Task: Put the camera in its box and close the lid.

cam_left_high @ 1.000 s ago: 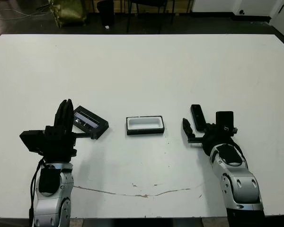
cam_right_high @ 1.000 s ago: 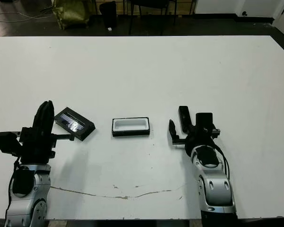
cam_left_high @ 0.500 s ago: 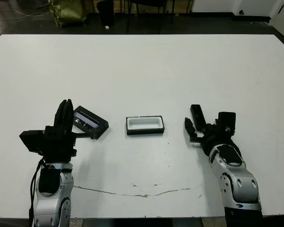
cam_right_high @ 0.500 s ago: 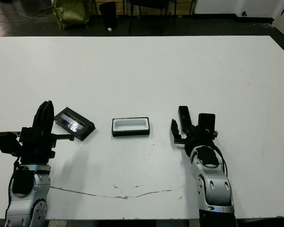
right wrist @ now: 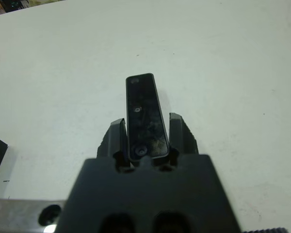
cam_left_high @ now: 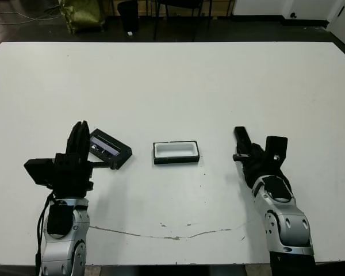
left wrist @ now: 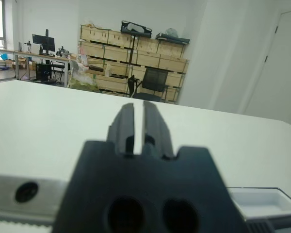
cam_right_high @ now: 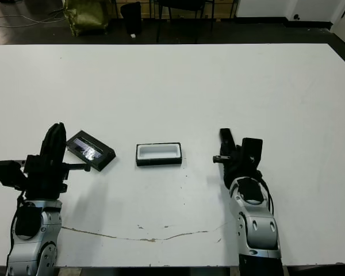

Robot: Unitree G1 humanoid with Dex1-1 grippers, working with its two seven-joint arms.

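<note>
The camera (right wrist: 144,109), a slim black bar, lies on the table at the right, between my right gripper's fingers (right wrist: 180,133). My right gripper (cam_left_high: 243,150) is shut on its near end, and its far end sticks out past the fingertips. The box (cam_left_high: 176,152), a shallow black tray with white lining, sits open at the table's middle and shows again in the left wrist view (left wrist: 264,204). The lid (cam_left_high: 110,148), flat and black with a silvery strip, lies left of the box. My left gripper (cam_left_high: 77,131) points forward, about level and shut, just left of the lid, holding nothing.
A thin brownish line (cam_left_high: 172,236) runs across the white table (cam_left_high: 178,86) near its front edge. Beyond the far edge are chair legs and an olive bag (cam_left_high: 80,14). Shelves of cartons (left wrist: 131,53) show in the left wrist view.
My right gripper's fingers have shut around the camera, which lay beside one open finger before. The left arm, lid and box have not moved.
</note>
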